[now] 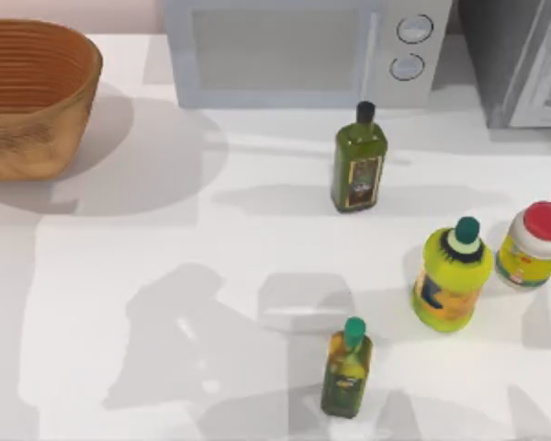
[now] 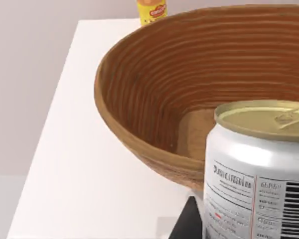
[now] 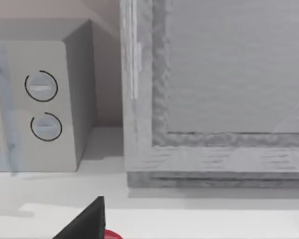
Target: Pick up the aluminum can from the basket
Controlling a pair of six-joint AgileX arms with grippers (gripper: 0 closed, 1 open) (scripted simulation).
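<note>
While pale daylight falls across the white table (image 1: 119,276), a grey-fronted microwave (image 1: 303,50) with two round dials stands along its back edge beside a second grey appliance (image 1: 523,60) at the back right corner, and a pinkish wall rises behind them. The basket (image 1: 32,96), orange-brown and ribbed inside, sits at the back left corner, its left side cut off by the top view's edge. Seen from the left wrist camera, the aluminum can (image 2: 256,174) hangs close to the lens on the near side of the basket's rim, outside the bowl: a white body with small black print, a barcode and thin red marks, topped by a dull tan end with a pull tab. One dark finger of the left gripper (image 2: 192,226) lies against the can's side, and the fingers appear clamped on it. A dark-capped green bottle (image 1: 358,165) stands mid-table, a yellow bottle (image 1: 452,276) and a red-lidded yellow jar (image 1: 533,243) crowd the right edge, and a small green-capped bottle (image 1: 347,367) stands near the front. Broad bare tabletop stretches across the left and centre. The right gripper (image 3: 87,221) hangs over the table's right side facing the appliances, whether clenched or released cannot be told
</note>
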